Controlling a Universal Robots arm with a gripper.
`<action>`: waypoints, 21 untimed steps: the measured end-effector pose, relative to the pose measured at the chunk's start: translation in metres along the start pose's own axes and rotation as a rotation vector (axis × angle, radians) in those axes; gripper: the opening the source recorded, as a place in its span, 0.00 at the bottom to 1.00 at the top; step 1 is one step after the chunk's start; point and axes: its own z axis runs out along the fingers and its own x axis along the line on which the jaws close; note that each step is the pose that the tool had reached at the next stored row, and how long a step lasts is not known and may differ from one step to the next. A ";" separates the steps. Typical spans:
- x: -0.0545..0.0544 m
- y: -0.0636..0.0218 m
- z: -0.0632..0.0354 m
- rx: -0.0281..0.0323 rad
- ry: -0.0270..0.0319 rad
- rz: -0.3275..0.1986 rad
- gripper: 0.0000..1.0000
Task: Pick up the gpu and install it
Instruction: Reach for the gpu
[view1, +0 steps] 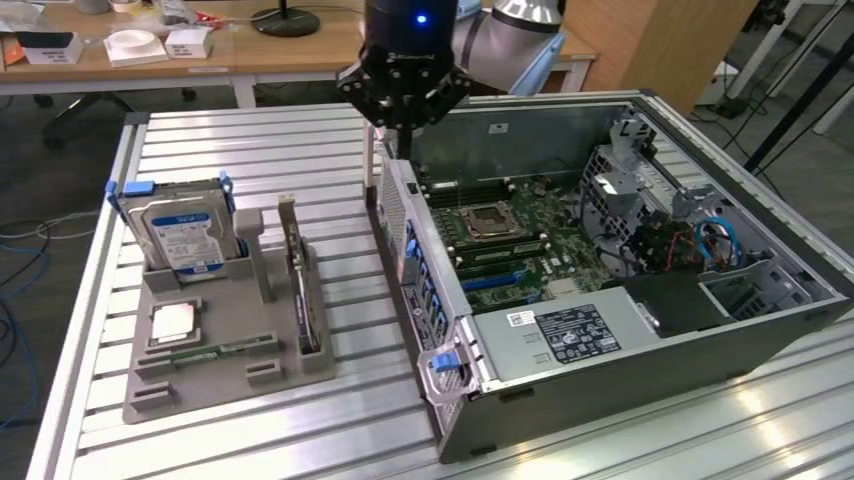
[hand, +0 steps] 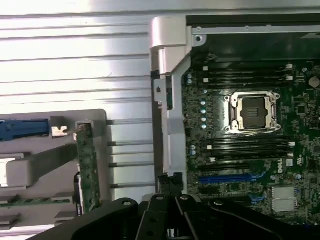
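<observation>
The gpu stands on edge in a slot of the grey holder tray at the exterior view's left; it is thin and dark, with its bracket end toward the back. In the wrist view the gpu shows as a narrow green-edged strip in that tray. My gripper hangs above the rear wall of the open computer case, well apart from the card. Its fingers are drawn together with nothing between them. The motherboard, with its empty CPU socket and blue slot, lies inside the case.
A blue-labelled hard drive stands upright at the tray's back left. A chip and a green memory stick lie in the tray's front part. The slatted metal table carries everything. A wooden desk stands behind.
</observation>
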 end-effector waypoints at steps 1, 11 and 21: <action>0.004 -0.0003 0.0002 0.0001 0.0000 0.000 0.11; 0.050 -0.0038 0.0023 0.0001 0.0001 0.000 0.11; 0.095 -0.0073 0.0039 0.0001 0.0001 0.000 0.11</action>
